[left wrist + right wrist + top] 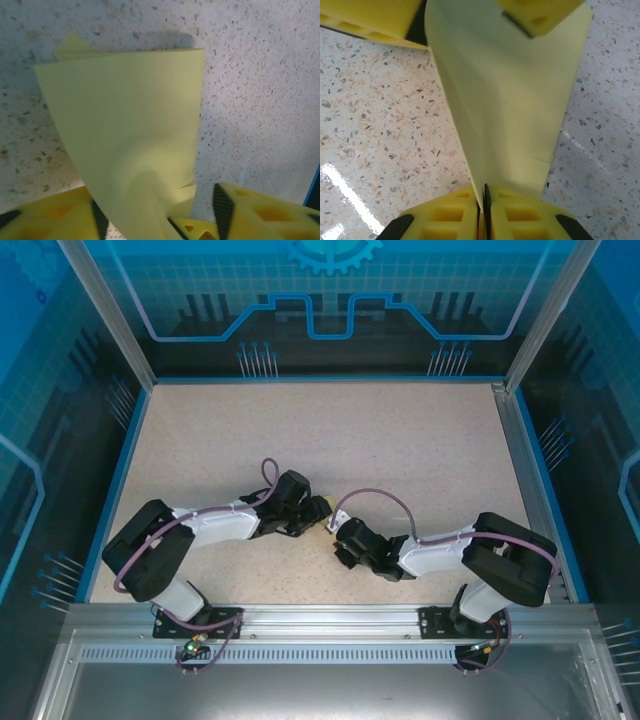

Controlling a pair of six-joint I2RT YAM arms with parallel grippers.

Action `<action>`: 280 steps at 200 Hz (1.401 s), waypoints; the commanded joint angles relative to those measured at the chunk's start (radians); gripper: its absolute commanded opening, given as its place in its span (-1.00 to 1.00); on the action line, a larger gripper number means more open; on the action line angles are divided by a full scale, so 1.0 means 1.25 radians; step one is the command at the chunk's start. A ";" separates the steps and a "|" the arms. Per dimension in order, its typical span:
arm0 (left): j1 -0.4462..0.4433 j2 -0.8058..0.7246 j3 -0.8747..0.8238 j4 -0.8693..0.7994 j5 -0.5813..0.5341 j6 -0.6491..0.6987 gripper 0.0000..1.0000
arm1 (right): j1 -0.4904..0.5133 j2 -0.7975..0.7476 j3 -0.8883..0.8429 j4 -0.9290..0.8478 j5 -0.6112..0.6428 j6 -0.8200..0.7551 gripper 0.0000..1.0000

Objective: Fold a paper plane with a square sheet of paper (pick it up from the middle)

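Observation:
The square sheet of paper is pale yellow, folded into layers and stands up off the table. My right gripper is shut on its lower edge, with the paper pinched between the yellow pads. In the left wrist view the paper curves up from between my left gripper's fingers. Those jaws stand apart, one on each side of the sheet, open. Their fingertips show at the top of the right wrist view. From above, both grippers meet mid-table around the paper.
The speckled tabletop stretches free behind and beside the arms. Blue-edged walls and a metal frame border it. The arm bases sit on the metal rail at the near edge.

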 commanded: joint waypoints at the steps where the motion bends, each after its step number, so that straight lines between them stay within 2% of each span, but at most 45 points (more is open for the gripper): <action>1: 0.004 0.020 0.022 0.021 0.034 -0.022 -0.03 | -0.007 0.013 -0.005 -0.004 -0.014 0.013 -0.73; 35: 0.004 0.004 0.021 -0.009 0.007 -0.020 -0.41 | -0.007 0.000 0.004 -0.031 -0.014 0.009 -0.67; 98: 0.004 -0.004 0.047 -0.064 -0.013 0.003 -0.79 | -0.007 -0.013 0.019 -0.064 -0.044 -0.006 -0.59; 128: 0.006 -0.004 0.052 -0.073 -0.014 0.008 -0.81 | -0.007 -0.022 0.024 -0.086 -0.047 -0.008 -0.60; 151: 0.006 -0.004 0.055 -0.078 -0.018 0.010 -0.82 | -0.007 -0.037 0.022 -0.089 -0.058 -0.009 -0.69; 211: 0.004 -0.003 0.053 -0.078 -0.015 0.014 -0.83 | -0.015 -0.047 0.028 -0.089 -0.076 0.000 -0.62; 280: 0.006 -0.012 0.049 -0.076 -0.015 0.016 -0.95 | -0.027 -0.046 0.034 -0.090 -0.073 0.005 -0.77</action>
